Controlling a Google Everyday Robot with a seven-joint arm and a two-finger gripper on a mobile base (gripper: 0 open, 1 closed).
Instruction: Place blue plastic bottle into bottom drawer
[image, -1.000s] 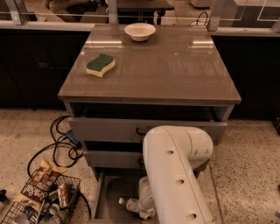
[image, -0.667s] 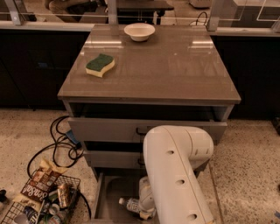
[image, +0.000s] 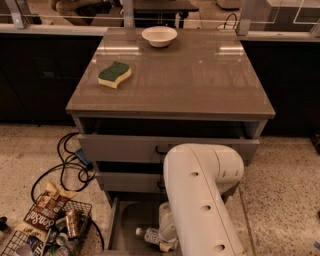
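The blue plastic bottle (image: 150, 235) lies on its side on the floor of the open bottom drawer (image: 126, 216), its white cap pointing left. My white arm reaches down from the lower right into the drawer. The gripper (image: 166, 234) is at the bottle's right end, low in the drawer and mostly hidden behind the arm. The bottle's right part is hidden by the gripper and arm.
Above the open drawer are two grey drawer fronts (image: 125, 148) with black handles. On the table top (image: 200, 75) lie a green-yellow sponge (image: 114, 74) and a white bowl (image: 159, 35). On the floor at the left are black cables (image: 70, 165) and a wire basket (image: 47, 232) holding cans and snack bags.
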